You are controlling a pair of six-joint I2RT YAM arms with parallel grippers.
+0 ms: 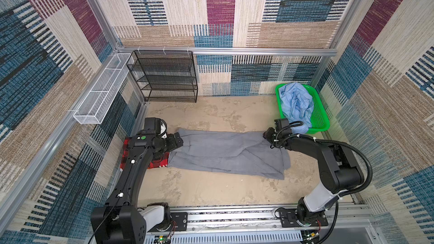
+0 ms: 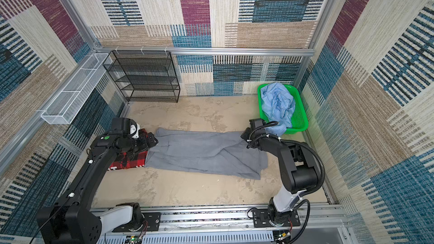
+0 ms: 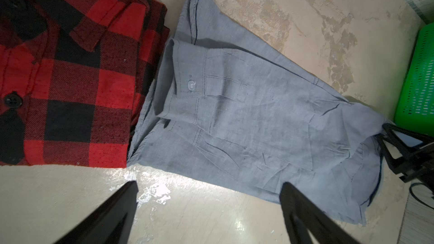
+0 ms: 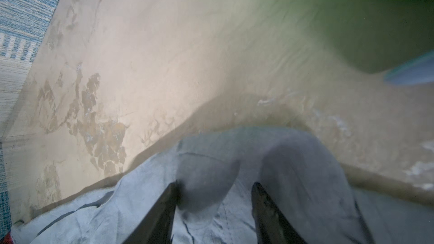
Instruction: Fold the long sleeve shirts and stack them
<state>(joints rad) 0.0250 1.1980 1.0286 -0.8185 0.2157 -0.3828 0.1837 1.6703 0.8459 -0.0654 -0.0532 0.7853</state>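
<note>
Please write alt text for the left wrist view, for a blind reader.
A grey shirt lies on the table, a buttoned cuff on top, its edge touching a folded red-and-black plaid shirt. The left gripper hovers in the foreground, jaws open and empty; the right gripper is at the shirt's far end, near a green basket.

Free: table (image 1: 211,191), near strip and far middle. Obstacles: black rack (image 1: 164,76) far left, green basket (image 1: 320,113) far right, grey shirt (image 1: 223,153) centre.

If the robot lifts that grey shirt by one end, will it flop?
Probably floppy: the grey shirt lies limp, creased and folded over itself. Likely light; the cloth looks thin. Pushed, it would probably bunch, as its wrinkles suggest.
</note>
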